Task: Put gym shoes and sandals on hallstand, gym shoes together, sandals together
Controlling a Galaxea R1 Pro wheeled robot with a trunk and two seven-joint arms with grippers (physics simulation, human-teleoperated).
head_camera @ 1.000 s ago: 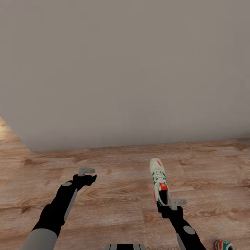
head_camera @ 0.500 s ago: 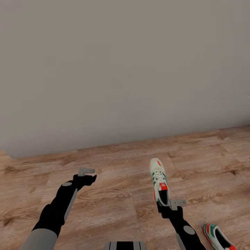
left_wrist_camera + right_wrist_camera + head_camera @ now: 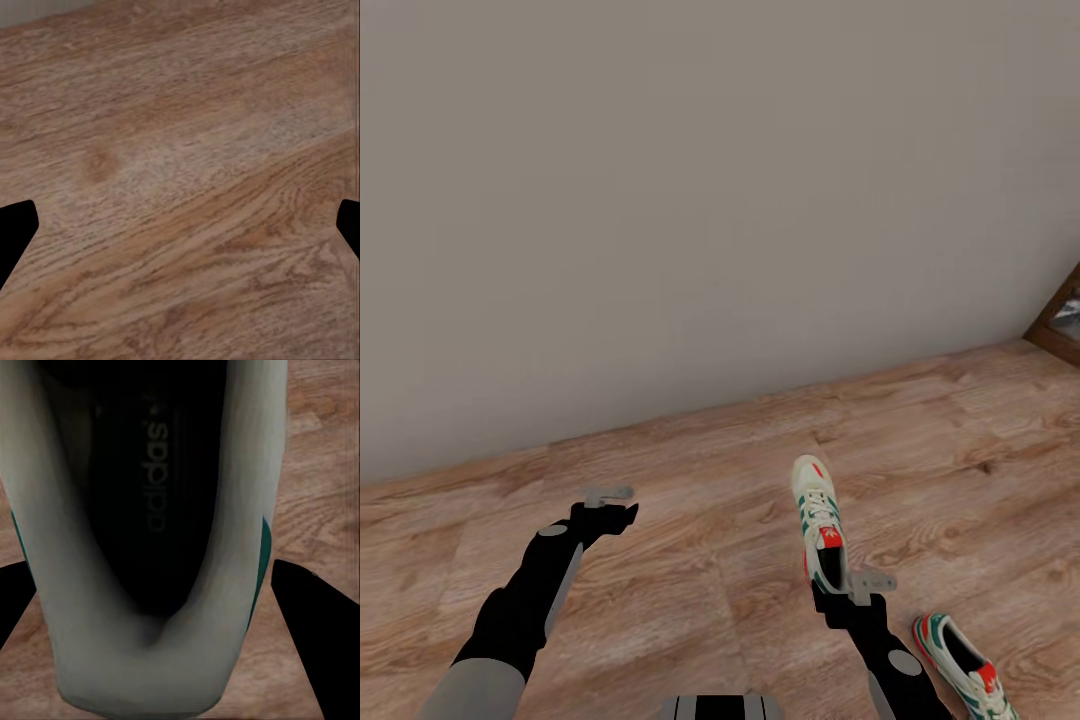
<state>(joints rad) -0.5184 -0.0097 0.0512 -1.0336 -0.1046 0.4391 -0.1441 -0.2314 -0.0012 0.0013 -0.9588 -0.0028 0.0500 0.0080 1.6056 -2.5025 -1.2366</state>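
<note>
Right end effector (image 3: 857, 588) grips a shoe (image 3: 819, 520) by its heel, toe pointing toward the wall; the second shoe (image 3: 960, 665) lies on the floor (image 3: 690, 470) just beside it. Left end effector (image 3: 609, 497) hangs open, empty.

Bare corridor corner
A plain grey-beige wall (image 3: 710, 200) meets the light brown wood-plank floor (image 3: 690, 480); a dark wooden frame edge (image 3: 1060, 320) shows at far right.

Domestic corridor interior.
You face wood-plank flooring (image 3: 690, 480), a plain grey wall (image 3: 710, 200), and a sneaker lying on the floor.
</note>
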